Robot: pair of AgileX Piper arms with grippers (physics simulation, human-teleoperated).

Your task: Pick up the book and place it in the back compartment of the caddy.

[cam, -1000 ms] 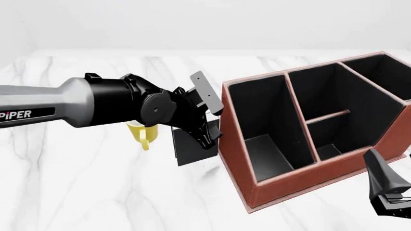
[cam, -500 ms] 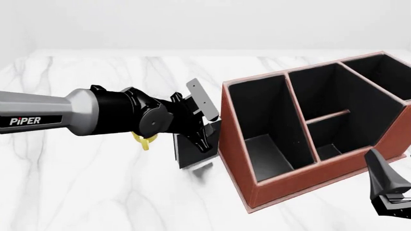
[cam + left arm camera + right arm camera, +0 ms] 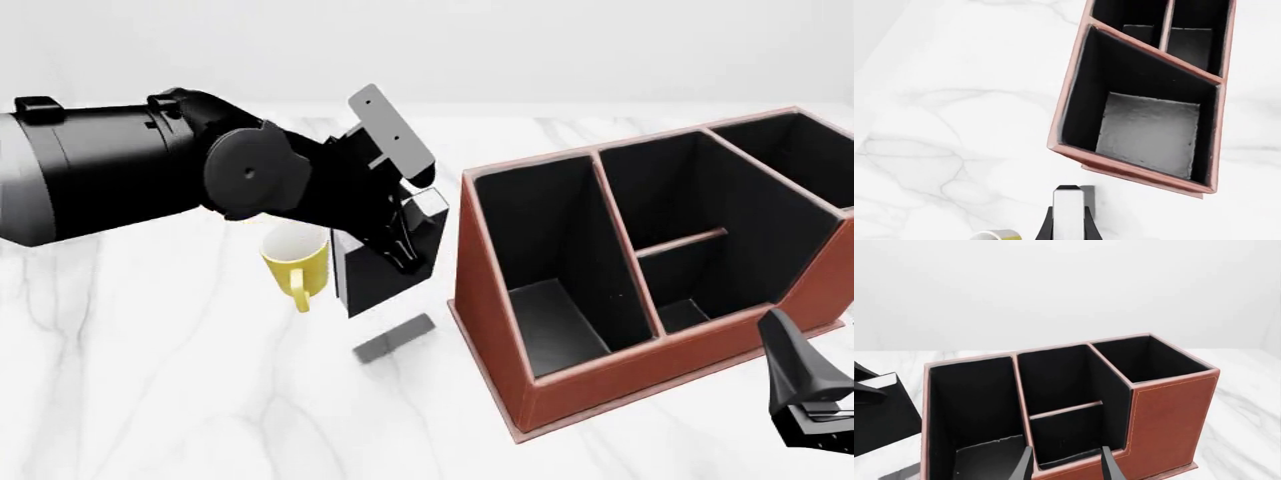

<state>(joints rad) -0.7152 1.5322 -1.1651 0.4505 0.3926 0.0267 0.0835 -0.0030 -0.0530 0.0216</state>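
The left gripper point(image 3: 400, 235) covers the top of the book point(image 3: 367, 280) and holds it above the table. The yellow mug point(image 3: 296, 262) is almost wholly in view beside the book. The caddy point(image 3: 587, 375) runs off the front view's right edge. The right gripper point(image 3: 807, 395) is cut off at the near right corner.

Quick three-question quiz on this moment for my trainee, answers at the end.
1. True or false: the book is already inside the caddy.
2. Which arm's gripper grips the book?
3. Fill in: the mug beside the book is ____ in colour.

Key:
1. False; it hangs above the table, outside the caddy.
2. The left gripper.
3. Yellow.
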